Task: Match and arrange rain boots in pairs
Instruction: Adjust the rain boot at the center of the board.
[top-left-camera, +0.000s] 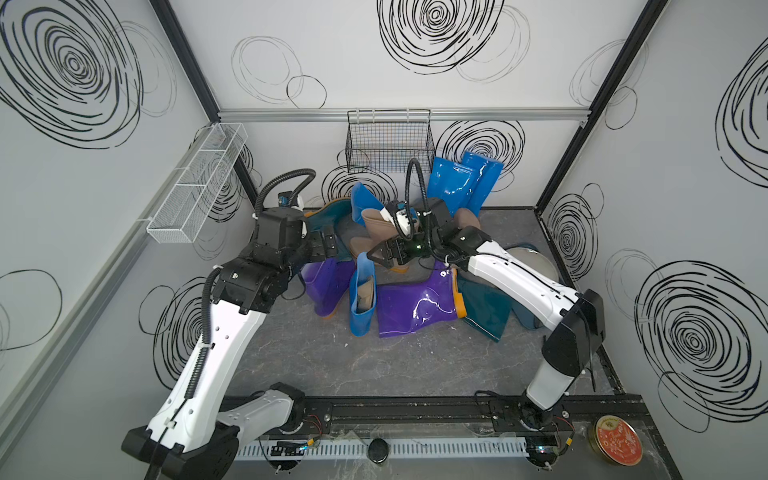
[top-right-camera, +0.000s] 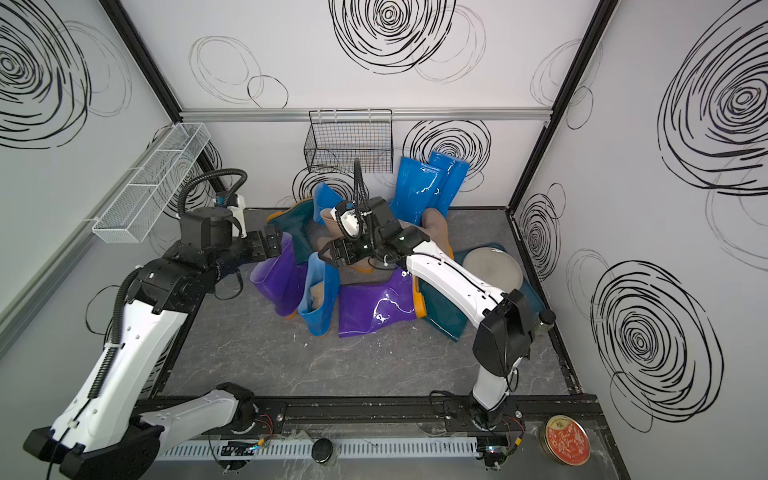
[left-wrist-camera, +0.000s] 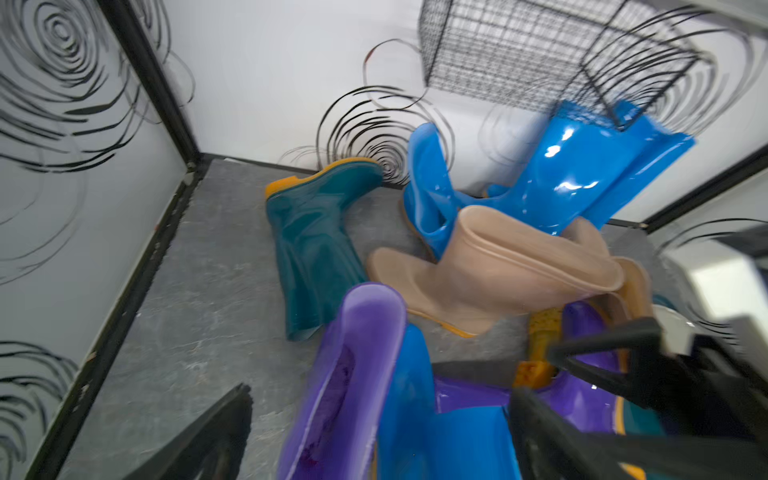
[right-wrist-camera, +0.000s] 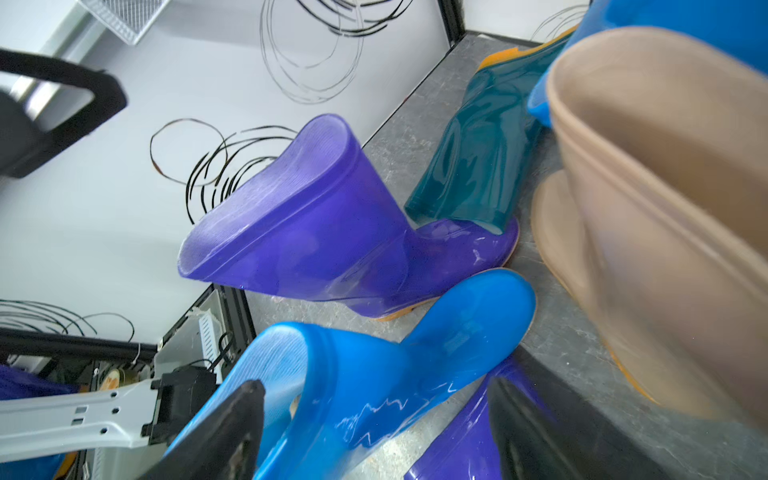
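Though half covered, two teal boots (top-left-camera: 484, 309).

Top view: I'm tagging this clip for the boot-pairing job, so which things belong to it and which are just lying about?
Job: blue boots, purple boots, teal boots, tan boots.
Lying about: black wire basket, white mesh rack, grey plate, red tin.
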